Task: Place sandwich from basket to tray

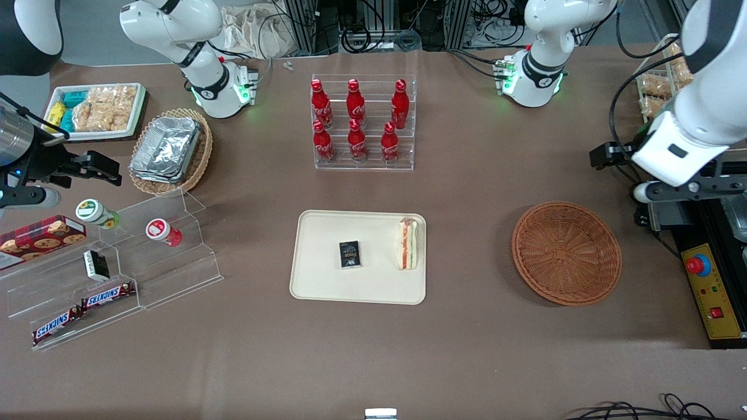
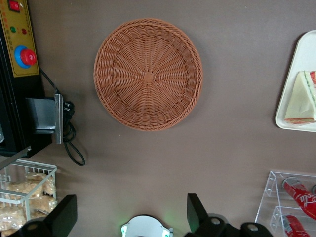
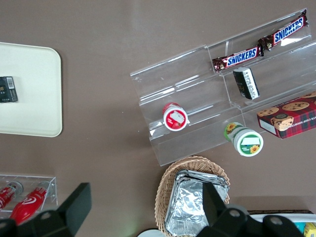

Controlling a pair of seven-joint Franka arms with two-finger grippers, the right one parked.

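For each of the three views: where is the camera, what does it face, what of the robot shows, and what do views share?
Front view: high, facing both arms across the table; the tray holds the sandwich.
Left wrist view: looks straight down on the empty basket; the open gripper fingertips show.
Right wrist view: looks down on the snack shelf; parked fingers show.
Shared: front and left wrist both show basket, tray, sandwich.

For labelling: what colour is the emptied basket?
Orange-brown wicker basket, clearest in the left wrist view; gripper open above the table.

Front view high, downward; wrist views downward, share tray [image 1: 309,280].
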